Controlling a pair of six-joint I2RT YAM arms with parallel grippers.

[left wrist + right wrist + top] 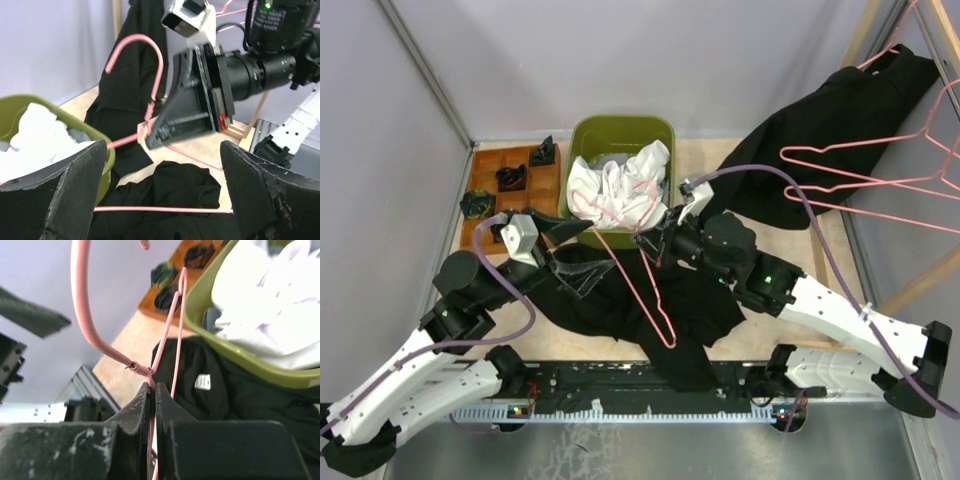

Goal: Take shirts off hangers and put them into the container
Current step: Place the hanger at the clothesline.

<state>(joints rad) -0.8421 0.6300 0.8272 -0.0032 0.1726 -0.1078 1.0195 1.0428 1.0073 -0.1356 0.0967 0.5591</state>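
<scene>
The olive-green container [582,135] stands at the back, with a white shirt [620,185] heaped in it. A black shirt [660,310] lies crumpled on the table in front of it, and a pink hanger [632,275] is held in the air above this shirt. My right gripper [642,243] is shut on the hanger's wire just below the twisted neck [142,371]; the hook [80,300] curves up past it. My left gripper [162,167] is open high above the black shirt [185,192] and holds nothing; the hanger's bottom wire [160,209] runs between its fingers. Another black shirt [830,130] hangs at the right.
A brown wooden tray [515,160] with small dark items sits left of the container. The light wooden rack [865,35] stands at the right with empty pink hangers [880,185] on it. Grey walls close in the left and back.
</scene>
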